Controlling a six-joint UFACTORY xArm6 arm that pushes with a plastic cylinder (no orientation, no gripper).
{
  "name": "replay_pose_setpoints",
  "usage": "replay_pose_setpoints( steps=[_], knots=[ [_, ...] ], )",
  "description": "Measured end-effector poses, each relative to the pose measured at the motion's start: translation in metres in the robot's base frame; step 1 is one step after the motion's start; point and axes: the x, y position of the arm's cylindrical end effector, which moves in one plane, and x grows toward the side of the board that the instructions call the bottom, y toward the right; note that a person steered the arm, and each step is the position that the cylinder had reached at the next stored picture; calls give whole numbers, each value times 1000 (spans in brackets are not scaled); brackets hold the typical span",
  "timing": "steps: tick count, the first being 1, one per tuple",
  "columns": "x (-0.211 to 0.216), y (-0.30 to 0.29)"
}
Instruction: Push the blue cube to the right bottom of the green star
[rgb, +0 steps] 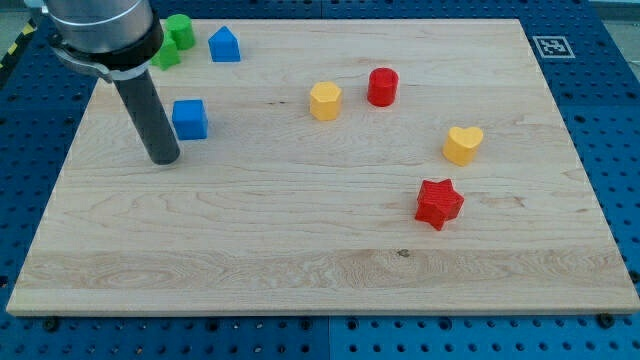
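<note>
My tip (163, 158) rests on the wooden board (300, 270) in the upper left of the frame, at the end of a straight dark rod that comes down from the arm's wide grey collar in the top left corner. There are no jaws to be apart or together here, only the plain rod end. The tip stands just to the left of the blue cube (190, 119) and a little lower in the frame; whether it touches the cube I cannot tell.

The blue cube sits left of the board's middle, in the upper left part of the frame. Above it, near the board's top edge, lies a green block (176, 35), partly hidden behind the arm, so its shape cannot be made out. Just to the right of the green block is a blue house-shaped block (225, 45).

Further right, near the upper middle of the frame, a yellow hexagonal block (325, 101) sits beside a red cylinder (382, 87). Toward the right of the frame lies a yellow heart (463, 145), and below it, slightly to the left, a red star (438, 203).
</note>
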Motion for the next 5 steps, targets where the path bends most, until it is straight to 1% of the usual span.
replay_pose_setpoints(
  steps=[1, 3, 5],
  knots=[
    [-3, 0],
    [-17, 37],
    [-50, 37]
  ],
)
